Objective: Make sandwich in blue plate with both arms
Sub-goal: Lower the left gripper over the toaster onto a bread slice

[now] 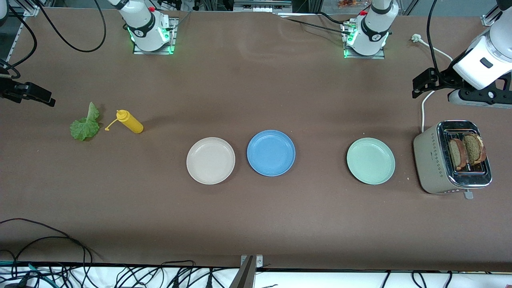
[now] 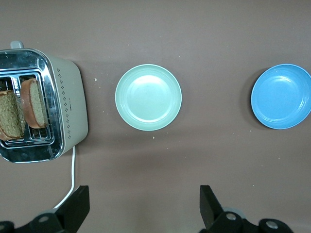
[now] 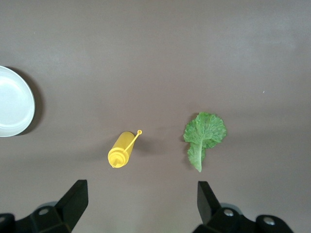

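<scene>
Front view: the blue plate point(image 1: 271, 153) lies bare, between a beige plate point(image 1: 211, 160) and a mint plate point(image 1: 371, 161). Toward the left arm's end a toaster point(image 1: 434, 160) holds two bread slices point(image 1: 467, 151); toward the right arm's end lies the lettuce leaf point(image 1: 85, 123). Farther up, left gripper point(image 2: 143, 208) and right gripper point(image 3: 141, 204) hover, jaws wide apart, holding nothing.

Beige plate point(image 1: 211, 161), mint plate point(image 1: 371, 161), toaster point(image 1: 434, 160), mustard btl point(image 1: 130, 121).
</scene>
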Motion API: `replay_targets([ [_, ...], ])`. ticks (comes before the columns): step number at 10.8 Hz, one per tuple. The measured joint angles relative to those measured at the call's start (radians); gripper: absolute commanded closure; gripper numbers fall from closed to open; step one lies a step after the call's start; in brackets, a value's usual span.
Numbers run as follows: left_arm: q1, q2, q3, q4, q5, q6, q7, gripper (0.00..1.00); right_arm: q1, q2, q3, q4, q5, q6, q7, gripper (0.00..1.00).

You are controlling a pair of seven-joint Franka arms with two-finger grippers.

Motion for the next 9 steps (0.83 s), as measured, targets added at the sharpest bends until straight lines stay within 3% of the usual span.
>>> replay_targets([
  [9, 0.009, 0.031, 0.007, 0.000, 0.000, -0.002, 0.000, 0.00, 0.000, 0.000, 0.000, 0.000, 0.000, 0.000, 0.000, 0.00],
])
